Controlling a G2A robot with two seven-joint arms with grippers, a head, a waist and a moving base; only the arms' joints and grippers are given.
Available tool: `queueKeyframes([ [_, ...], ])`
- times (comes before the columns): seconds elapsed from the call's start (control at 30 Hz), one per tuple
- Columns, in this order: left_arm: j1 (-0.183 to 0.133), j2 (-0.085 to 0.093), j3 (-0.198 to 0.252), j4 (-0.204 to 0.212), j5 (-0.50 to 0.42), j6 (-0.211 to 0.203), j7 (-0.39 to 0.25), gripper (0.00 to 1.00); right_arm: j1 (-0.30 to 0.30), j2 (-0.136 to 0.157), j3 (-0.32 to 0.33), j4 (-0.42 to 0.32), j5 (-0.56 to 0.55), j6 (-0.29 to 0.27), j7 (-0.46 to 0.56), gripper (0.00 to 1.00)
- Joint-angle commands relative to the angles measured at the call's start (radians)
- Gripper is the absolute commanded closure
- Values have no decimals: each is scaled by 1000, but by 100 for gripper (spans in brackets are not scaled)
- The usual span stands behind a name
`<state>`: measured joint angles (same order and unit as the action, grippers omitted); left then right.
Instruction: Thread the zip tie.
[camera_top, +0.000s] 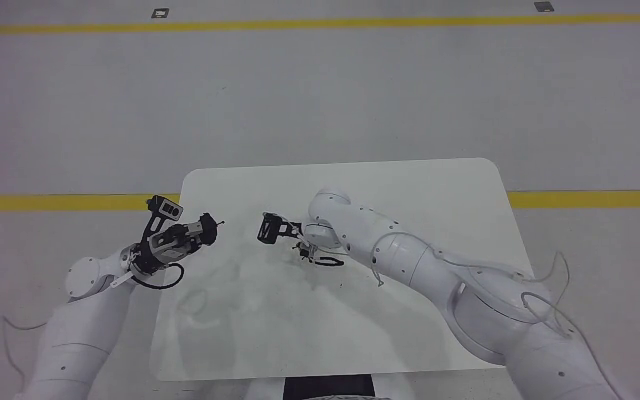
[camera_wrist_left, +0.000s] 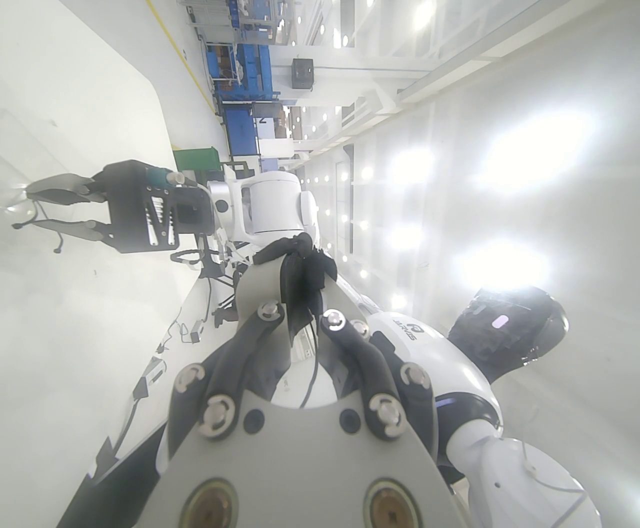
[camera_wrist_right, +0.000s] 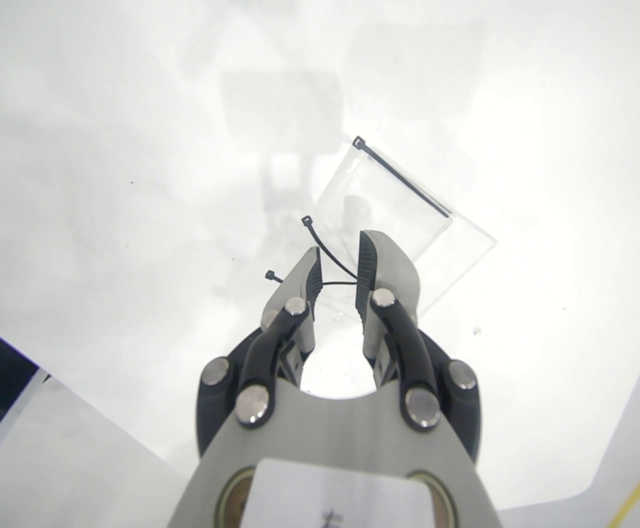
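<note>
Right gripper (camera_wrist_right: 340, 270) first: it hangs low over the table, pointing down, jaws parted to a moderate gap, with nothing clamped between the pads (camera_wrist_right: 362, 267). A black zip tie (camera_wrist_right: 320, 245) crosses that gap on a slant. Its square head pokes out just past the fingertips, towards the clear box (camera_wrist_right: 430, 240). A second zip tie (camera_wrist_right: 270, 275) curves across the same gap lower down, its head out on the side of the gripper away from the box. The two straps meet by the pad nearest the box. Whether either strap touches a pad, I cannot tell.

Now the clear box itself: it sits right in front of the fingertips, just beside them, on the white table (camera_top: 420, 200). A third zip tie (camera_wrist_right: 400, 175) lies straight along the box's upper edge, the one farthest from the gripper, with its head at one corner.

Out to the left gripper (camera_top: 210, 227): it is well apart from the box, near the table's left edge, pointing across towards the right arm. What it has hold of, if anything, I cannot tell, but it is fully shut.
</note>
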<state>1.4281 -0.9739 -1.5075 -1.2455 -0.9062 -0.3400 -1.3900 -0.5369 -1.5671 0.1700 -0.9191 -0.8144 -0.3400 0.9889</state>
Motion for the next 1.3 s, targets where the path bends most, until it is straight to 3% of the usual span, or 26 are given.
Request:
queueKeyframes([
  [0.0, 0, 0, 0, 0, 0, 0, 0, 100, -1, 0, 0, 0, 0, 0, 0, 83],
  [0.5, 0, 0, 0, 0, 0, 0, 0, 100, -8, -2, 0, 4, -1, 0, -4, 85],
  [0.63, 0, 0, 0, 0, 0, 0, 0, 100, -9, -3, 0, 5, -2, 0, -4, 91],
  [0.7, 0, 0, 0, 0, 0, 0, 0, 100, -8, -4, 0, 6, -1, 0, -3, 100],
  [0.9, 0, 0, 0, 0, 0, 0, 0, 100, -2, -4, 0, 7, -2, 0, -18, 100],
  [1.27, 0, 0, 0, 0, 0, 0, 0, 100, 20, 27, 0, -8, 34, 0, -71, 100],
])
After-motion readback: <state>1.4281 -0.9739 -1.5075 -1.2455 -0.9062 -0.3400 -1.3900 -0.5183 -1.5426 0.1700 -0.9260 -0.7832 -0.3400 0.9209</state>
